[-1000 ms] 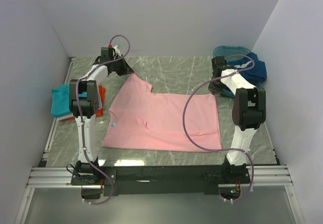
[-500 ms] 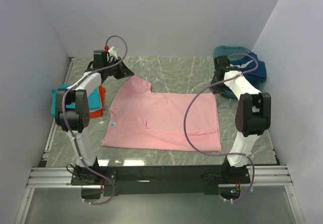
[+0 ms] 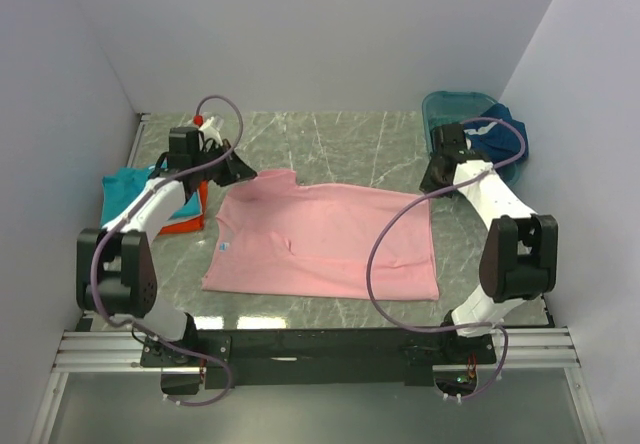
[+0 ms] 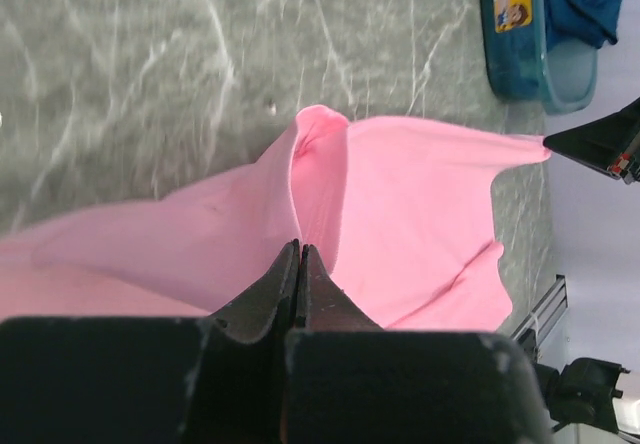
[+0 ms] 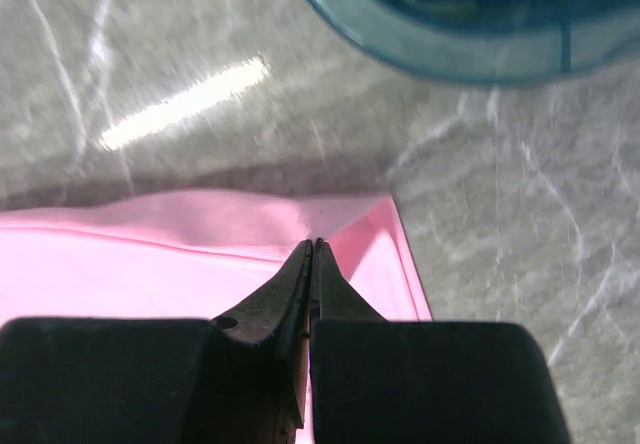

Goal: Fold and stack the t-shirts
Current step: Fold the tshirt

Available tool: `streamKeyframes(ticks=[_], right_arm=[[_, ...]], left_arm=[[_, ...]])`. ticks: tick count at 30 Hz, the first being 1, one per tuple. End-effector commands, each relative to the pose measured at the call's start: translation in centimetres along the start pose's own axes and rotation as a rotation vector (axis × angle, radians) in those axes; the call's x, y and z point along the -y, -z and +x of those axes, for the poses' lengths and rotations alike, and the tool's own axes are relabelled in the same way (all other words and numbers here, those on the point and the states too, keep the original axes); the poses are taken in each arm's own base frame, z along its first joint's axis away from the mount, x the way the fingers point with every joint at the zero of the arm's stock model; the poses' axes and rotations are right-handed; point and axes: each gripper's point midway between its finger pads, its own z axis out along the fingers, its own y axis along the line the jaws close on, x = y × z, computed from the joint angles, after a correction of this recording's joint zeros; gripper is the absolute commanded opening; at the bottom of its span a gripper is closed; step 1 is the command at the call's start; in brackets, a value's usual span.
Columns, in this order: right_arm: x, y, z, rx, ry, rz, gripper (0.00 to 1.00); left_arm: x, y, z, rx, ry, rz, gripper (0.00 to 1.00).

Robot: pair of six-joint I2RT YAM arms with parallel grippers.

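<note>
top external view: seeing the light pink t-shirt [image 3: 320, 249] lying across the middle of the grey marbled surface [image 3: 340, 139], near hem flat, far edge being lifted at both corners. noticing the left pincer [image 3: 243, 172] pinching the far left corner by the sleeve, fingers pressed together on the cloth. noticing the right pincer [image 3: 432, 186] doing likewise at the far right corner, closed tight on the pink fabric. finding the far edge stretching between the two pincers.

left wrist view: watching the dark fingers meeting on a raised fold of pink cloth, with the other pincer's tip gripping the far corner at the right of the picture.

right wrist view: watching the fingertips clamping a thin pink corner just above the surface, with the teal plastic basin [image 3: 455, 109] beyond.

back in the top external view: seeing the dark blue t-shirt [image 3: 505, 136] spilling from the basin at the far right. spotting the teal t-shirt [image 3: 125, 186] and the orange t-shirt [image 3: 185, 219] resting together in a pile at the left edge, just beside the pink one.
</note>
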Motion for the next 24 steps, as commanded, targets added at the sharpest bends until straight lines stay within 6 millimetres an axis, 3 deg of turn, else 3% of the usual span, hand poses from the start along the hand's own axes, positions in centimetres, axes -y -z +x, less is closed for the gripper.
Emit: streamKeyframes(ticks=[1, 7, 17, 24], right_arm=[[0.5, 1.7, -0.3, 0.066, -0.017, -0.024, 0.0], [1.9, 2.4, 1.4, 0.082, -0.029, 0.002, 0.0], [2.8, 2.2, 4.3, 0.046, -0.059, 0.003, 0.0], [4.0, 1.8, 5.9, 0.032, -0.068, 0.035, 0.0]], left_arm=[[1.5, 2.9, -0.6, 0.073, -0.054, -0.013, 0.0], [1.8, 5.3, 1.3, 0.101, -0.029, -0.05, 0.0], [0.9, 7.3, 6.3, 0.067, 0.037, -0.073, 0.0], [0.3, 8.9, 7.0, 0.108, 0.072, -0.145, 0.0]])
